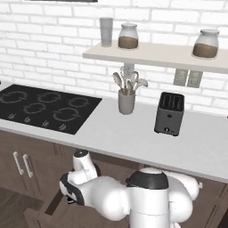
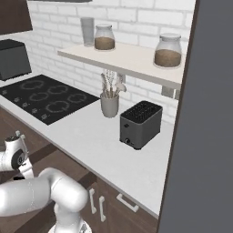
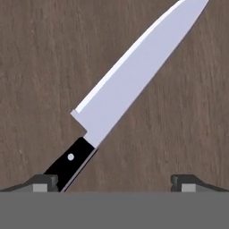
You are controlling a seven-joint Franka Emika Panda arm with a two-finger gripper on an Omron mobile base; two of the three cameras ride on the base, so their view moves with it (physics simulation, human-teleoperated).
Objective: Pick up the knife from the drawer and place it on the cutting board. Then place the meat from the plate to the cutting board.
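Observation:
The knife (image 3: 134, 76) lies flat on the wooden floor of the open drawer (image 3: 40, 67), its silver-grey blade running toward the top right of the hand view and its black handle (image 3: 71, 161) toward the bottom left. My gripper (image 3: 115, 182) hangs just above it, open wide, with the handle's end beside the left fingertip (image 3: 44, 182) and nothing held. In the left base view the arm bends down into the pulled-out drawer (image 1: 51, 207) below the counter. The cutting board, the meat and the plate are out of view.
On the counter (image 1: 133, 138) are a black cooktop (image 1: 46, 107), a utensil holder (image 1: 126, 101) and a dark toaster (image 1: 169, 114). A shelf (image 1: 156, 54) with jars hangs above. Cabinet doors (image 1: 18, 162) stand left of the drawer. A tall grey panel (image 2: 205, 136) rises at the right.

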